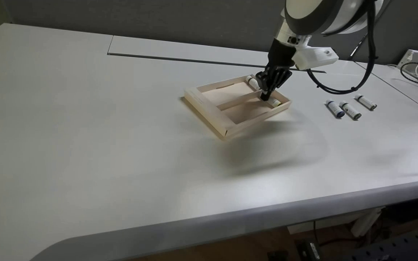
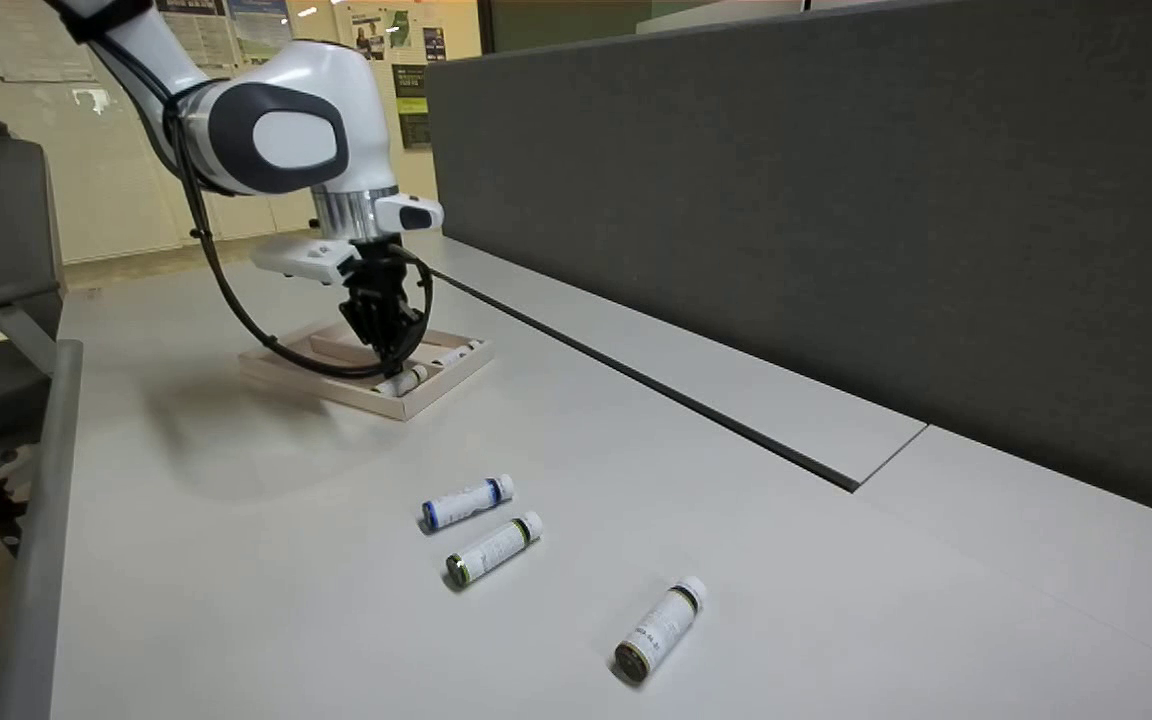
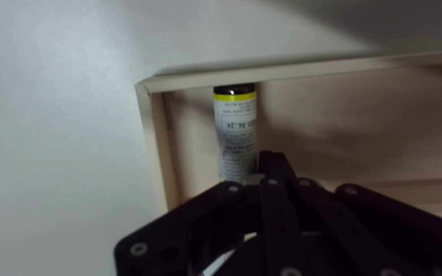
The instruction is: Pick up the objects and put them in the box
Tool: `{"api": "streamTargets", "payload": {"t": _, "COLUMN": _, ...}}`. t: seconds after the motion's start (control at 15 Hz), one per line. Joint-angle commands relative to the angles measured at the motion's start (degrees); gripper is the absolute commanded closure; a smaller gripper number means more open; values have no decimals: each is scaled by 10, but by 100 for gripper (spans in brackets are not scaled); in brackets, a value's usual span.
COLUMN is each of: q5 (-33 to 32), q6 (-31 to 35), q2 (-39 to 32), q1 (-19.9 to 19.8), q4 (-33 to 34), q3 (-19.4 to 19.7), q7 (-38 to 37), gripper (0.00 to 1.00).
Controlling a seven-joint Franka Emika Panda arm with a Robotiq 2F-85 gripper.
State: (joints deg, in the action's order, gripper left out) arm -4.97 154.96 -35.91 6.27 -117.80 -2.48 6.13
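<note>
Your gripper (image 1: 265,96) points down into the shallow wooden box (image 1: 206,108), its fingers (image 3: 272,165) drawn fully together with nothing between them. In the wrist view the dark tips sit right beside a yellow-banded bottle (image 3: 237,130); you cannot tell whether they touch it. That bottle lies on its side in one compartment, its dark end close to the rim. A second boxed bottle (image 1: 253,83) lies in the compartment across the divider (image 1: 236,101), along the same outer wall. In both exterior views, three more bottles lie outside the box on your white table (image 1: 103,137): a blue-ended bottle (image 2: 461,504), a green-banded bottle (image 2: 492,551) just beside it, and a third loose bottle (image 2: 658,632) a little apart from that pair. A grey partition (image 2: 836,230) stands along one side of the table.
</note>
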Motion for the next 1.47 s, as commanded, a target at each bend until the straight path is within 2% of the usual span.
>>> {"api": "streamTargets", "payload": {"t": 0.0, "q5": 3, "q6": -17, "q2": 2, "q1": -7, "q4": 5, "q3": 2, "q7": -16, "gripper": 100}}
{"api": "streamTargets", "payload": {"t": 0.8, "q5": 17, "q6": -24, "q2": 76, "q1": -29, "q4": -20, "q3": -5, "q7": -6, "gripper": 100}}
{"api": "streamTargets", "payload": {"t": 1.33, "q5": -7, "q6": -12, "q2": 122, "q1": -63, "q4": -84, "q3": 57, "q7": -13, "gripper": 100}}
{"api": "streamTargets", "payload": {"t": 1.4, "q5": -14, "q6": -13, "q2": 123, "q1": -68, "q4": -91, "q3": 69, "q7": -15, "gripper": 74}}
